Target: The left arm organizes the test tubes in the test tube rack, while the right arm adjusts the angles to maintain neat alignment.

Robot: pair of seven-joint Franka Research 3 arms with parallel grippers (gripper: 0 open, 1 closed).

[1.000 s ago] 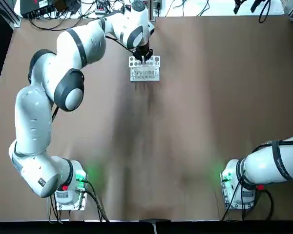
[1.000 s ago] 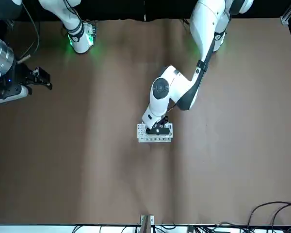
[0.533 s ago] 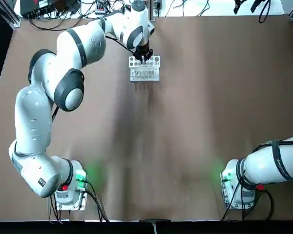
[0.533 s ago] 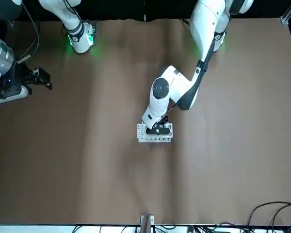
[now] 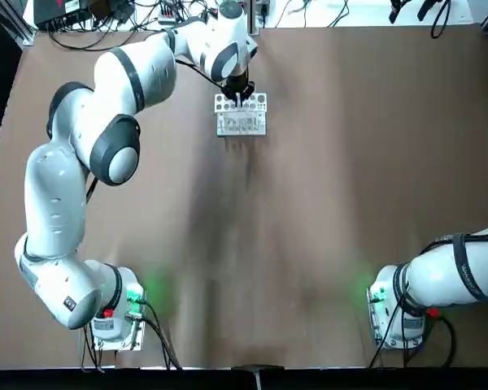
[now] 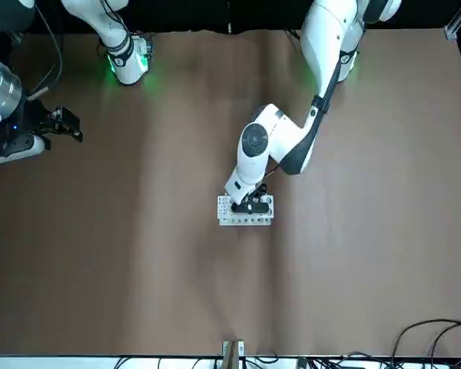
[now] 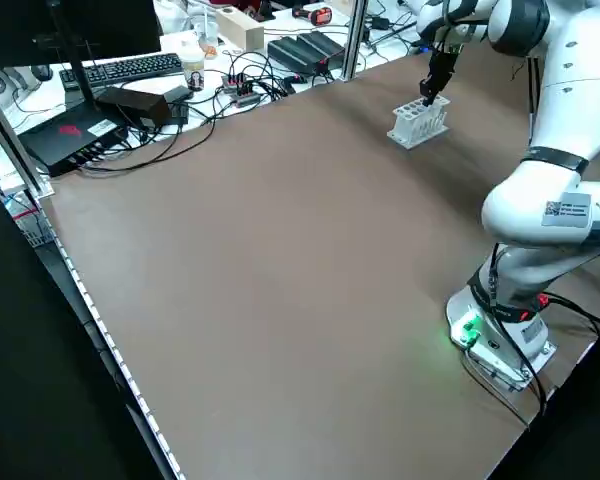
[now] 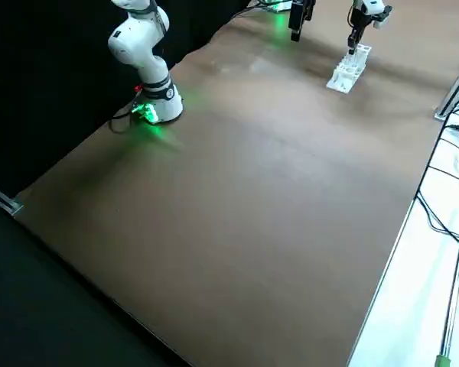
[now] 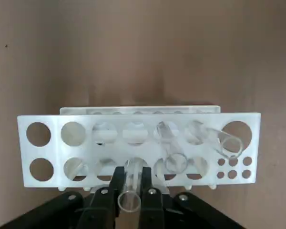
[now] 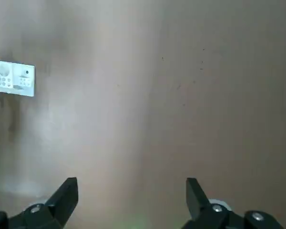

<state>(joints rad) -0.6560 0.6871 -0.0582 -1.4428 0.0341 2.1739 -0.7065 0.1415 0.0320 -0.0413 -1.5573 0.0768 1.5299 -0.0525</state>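
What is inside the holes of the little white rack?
The test tube rack holds clear test tubes: two lean sideways, and the left gripper pinches another over a hole. Their lower ends are hidden under the top plate.

I am reaching my left arm (image 5: 106, 122) far forward with its tool (image 9: 130, 183) pinched tight and pointing down, while my right tool (image 10: 131, 195) is hanging parked, fingers spread.
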